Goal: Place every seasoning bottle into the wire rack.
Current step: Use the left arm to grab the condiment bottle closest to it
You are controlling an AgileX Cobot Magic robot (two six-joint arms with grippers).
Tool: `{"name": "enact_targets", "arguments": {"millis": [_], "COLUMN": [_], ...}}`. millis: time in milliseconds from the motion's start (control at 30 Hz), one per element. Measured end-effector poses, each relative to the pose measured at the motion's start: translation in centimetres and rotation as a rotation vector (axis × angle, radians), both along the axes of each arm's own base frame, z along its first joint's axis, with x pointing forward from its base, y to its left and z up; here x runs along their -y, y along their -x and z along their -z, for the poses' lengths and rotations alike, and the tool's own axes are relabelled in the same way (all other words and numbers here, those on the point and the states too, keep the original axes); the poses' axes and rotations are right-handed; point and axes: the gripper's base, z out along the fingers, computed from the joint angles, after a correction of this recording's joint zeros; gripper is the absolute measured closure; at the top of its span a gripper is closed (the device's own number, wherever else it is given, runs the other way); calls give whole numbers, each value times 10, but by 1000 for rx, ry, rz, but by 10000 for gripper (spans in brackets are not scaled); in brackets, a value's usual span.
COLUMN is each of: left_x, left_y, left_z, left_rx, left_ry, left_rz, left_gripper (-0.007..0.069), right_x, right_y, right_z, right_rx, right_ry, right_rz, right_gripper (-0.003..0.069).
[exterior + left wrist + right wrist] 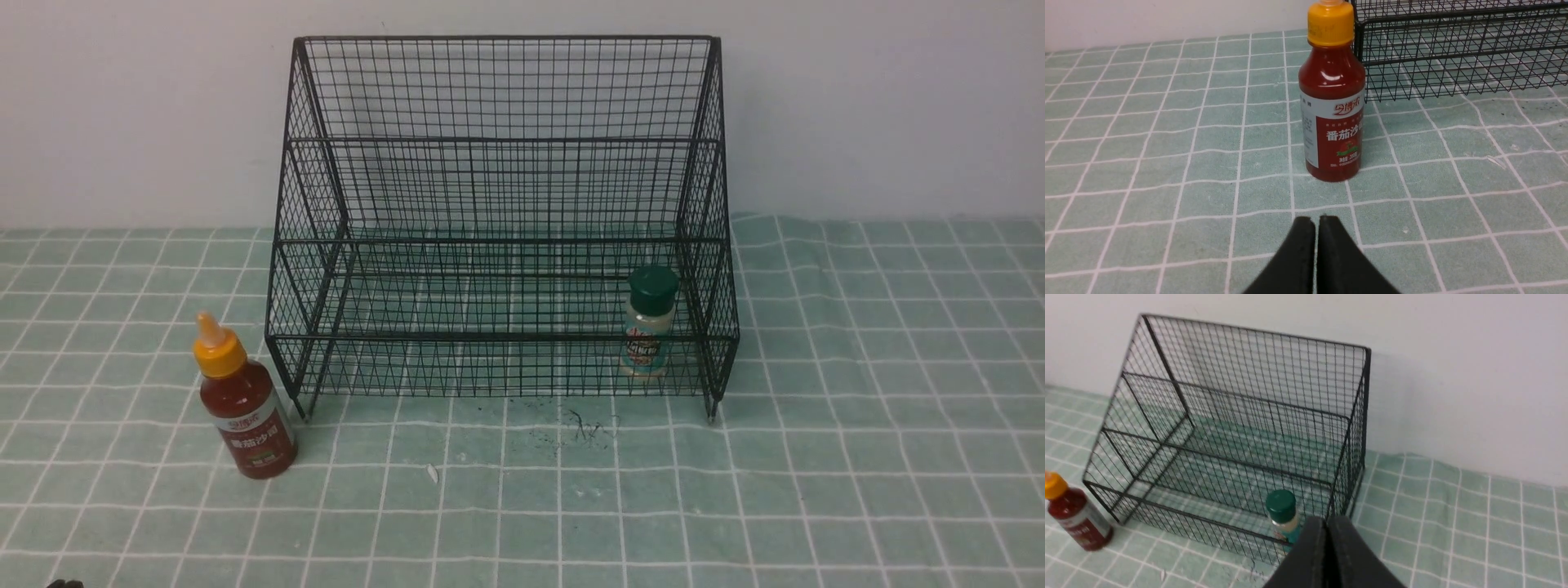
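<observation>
The black wire rack [502, 188] stands at the back of the table. The small clear shaker jar [649, 322] with a dark green cap stands upright inside its lowest tier, at the right end; it also shows in the right wrist view [1282, 516]. The red sauce bottle [243, 398] with a yellow-orange cap stands upright on the cloth outside the rack, by its front left corner. In the left wrist view the sauce bottle [1333, 102] is just ahead of my left gripper [1316, 220], which is shut and empty. My right gripper [1327, 520] is shut and empty, held high in front of the rack.
A green checked cloth [857, 457] covers the table. A white wall [882, 106] rises right behind the rack. Dark specks and a scribble mark [584, 425] lie on the cloth in front of the rack. Neither arm shows in the front view.
</observation>
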Motion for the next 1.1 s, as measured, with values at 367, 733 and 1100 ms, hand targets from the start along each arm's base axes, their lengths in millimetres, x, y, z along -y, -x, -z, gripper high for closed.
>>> {"name": "enact_targets", "arguments": {"millis": [367, 733, 1100], "left_x": [0, 0, 0], "left_y": [0, 0, 0], "left_z": [0, 0, 0], "left_rx": [-1, -1, -1], "left_ry": [0, 0, 0], "left_rz": [0, 0, 0], "left_gripper": [631, 631, 631], "right_x": [35, 35, 29], "right_y": [75, 78, 80], "right_z": [124, 175, 174], "right_rx": [334, 332, 396], "right_ry": [-305, -335, -254], "right_rz": [-69, -79, -158], "right_gripper": [673, 673, 673]}}
